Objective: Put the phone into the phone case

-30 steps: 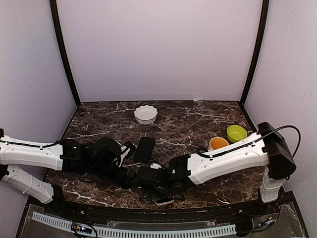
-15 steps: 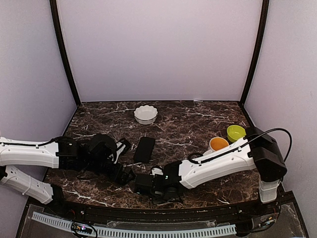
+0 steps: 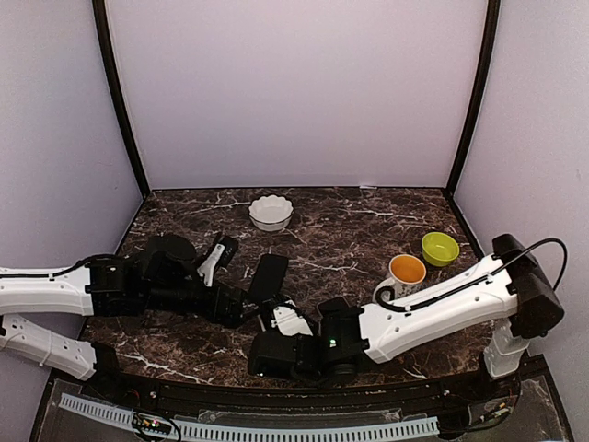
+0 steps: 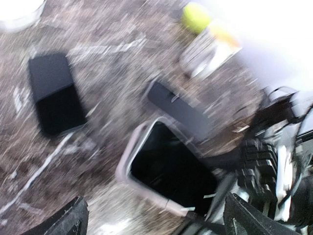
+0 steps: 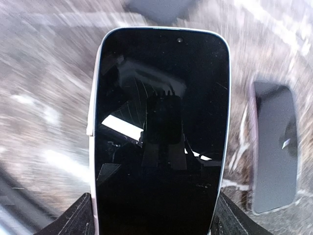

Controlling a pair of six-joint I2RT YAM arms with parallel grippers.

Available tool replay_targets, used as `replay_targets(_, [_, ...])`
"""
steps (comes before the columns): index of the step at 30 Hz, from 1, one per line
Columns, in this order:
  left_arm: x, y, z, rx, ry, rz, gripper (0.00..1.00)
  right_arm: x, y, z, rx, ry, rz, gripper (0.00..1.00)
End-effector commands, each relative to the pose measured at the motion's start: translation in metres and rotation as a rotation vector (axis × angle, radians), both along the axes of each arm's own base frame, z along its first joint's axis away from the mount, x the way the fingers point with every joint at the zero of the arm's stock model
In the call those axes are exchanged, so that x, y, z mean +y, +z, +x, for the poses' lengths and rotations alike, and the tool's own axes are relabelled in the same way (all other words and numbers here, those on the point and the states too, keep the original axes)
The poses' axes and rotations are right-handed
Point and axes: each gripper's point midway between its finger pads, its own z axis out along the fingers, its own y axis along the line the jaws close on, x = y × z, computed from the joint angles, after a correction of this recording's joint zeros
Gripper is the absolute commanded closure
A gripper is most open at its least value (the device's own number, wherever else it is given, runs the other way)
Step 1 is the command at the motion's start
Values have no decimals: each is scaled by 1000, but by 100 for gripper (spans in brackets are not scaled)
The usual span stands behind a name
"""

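Observation:
The phone (image 5: pixel 159 132), with a black screen and a white rim, is clamped at its lower end between my right gripper's fingers (image 5: pixel 78 218). It is held low over the marble near the front middle of the table (image 3: pixel 287 320). The black phone case (image 3: pixel 268 276) lies flat just beyond it, and shows at the top edge of the right wrist view (image 5: pixel 274 147) and at the upper left of the left wrist view (image 4: pixel 56 93). My left gripper (image 3: pixel 241 308) is open and empty, just left of the phone (image 4: pixel 166 166). My right gripper (image 3: pixel 276 348) is shut on the phone.
A white fluted bowl (image 3: pixel 271 212) stands at the back. An orange-filled mug (image 3: pixel 406 269) and a green bowl (image 3: pixel 440 247) stand at the right. A blurred dark flat piece (image 4: pixel 181 110) lies just past the phone. The table's front edge is close behind both grippers.
My right gripper has lifted the phone a little. My left arm has risen and its gripper has stayed open.

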Motion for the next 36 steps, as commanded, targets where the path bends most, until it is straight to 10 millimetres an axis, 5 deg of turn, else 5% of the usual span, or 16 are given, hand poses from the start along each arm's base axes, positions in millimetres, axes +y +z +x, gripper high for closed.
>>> replay_targets(1, [-26, 91, -6, -107, -64, -424, 1, 25, 113, 11, -317, -14, 262, 85])
replay_targets(6, [-14, 123, 6, -195, 9, -440, 1, 33, 148, 0, -412, -13, 322, 87])
replay_targets(13, [-24, 114, 1, -149, -34, -420, 19, 36, 171, -3, -476, -15, 337, 88])
replay_targets(15, [-27, 110, -3, -125, -57, -423, 28, 36, 174, -2, -480, -13, 341, 88])
replay_targets(21, [-24, 118, -5, -147, -64, -451, 94, 43, 172, -9, -484, 54, 332, 88])
replay_targets(24, [-20, 118, -8, -157, -72, -446, 100, 37, 169, -10, -479, 83, 312, 70])
replay_targets(26, [-16, 115, -10, -166, -81, -434, 100, 36, 167, -15, -457, 164, 313, 30])
replay_targets(28, [-13, 118, -16, -201, -117, -431, 100, 30, 171, -21, -434, 256, 318, 4])
replay_targets(32, [-16, 135, -46, -290, -327, -472, 100, 26, 177, -40, -251, 539, 496, 1])
replay_targets(34, [-17, 144, -62, -324, -430, -506, 100, 21, 210, -43, -213, 638, 727, 3])
replay_targets(36, [-18, 151, -74, -345, -497, -533, 100, 13, 221, -38, -207, 676, 852, 9])
